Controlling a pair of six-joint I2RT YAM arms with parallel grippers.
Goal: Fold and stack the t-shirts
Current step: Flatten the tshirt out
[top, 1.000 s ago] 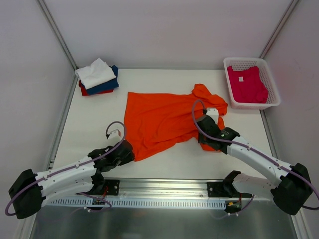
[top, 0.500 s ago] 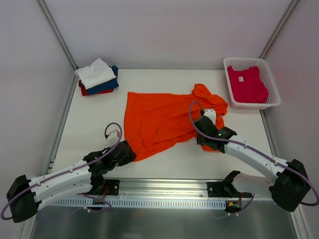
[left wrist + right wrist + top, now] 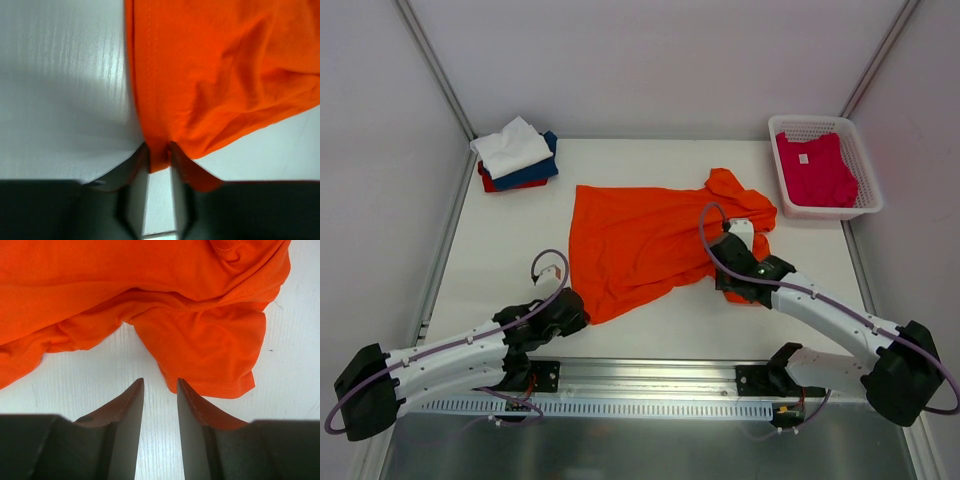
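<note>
The bright orange t-shirt lies spread and wrinkled in the middle of the table. My left gripper is shut on its near-left corner; in the left wrist view the cloth is pinched between the fingertips of the gripper. My right gripper is open and empty, low over the table by the shirt's right sleeve; in the right wrist view the gripper stands just short of the sleeve hem. The magenta-pink t-shirt lies in the basket. Folded white, navy and red shirts are stacked at the far left.
A white plastic mesh basket stands at the far right corner of the table. White walls with metal posts close in the table on three sides. A metal rail runs along the near edge by the arm bases.
My left gripper has been closing on the shirt corner. My right gripper has stayed almost still beside the sleeve.
</note>
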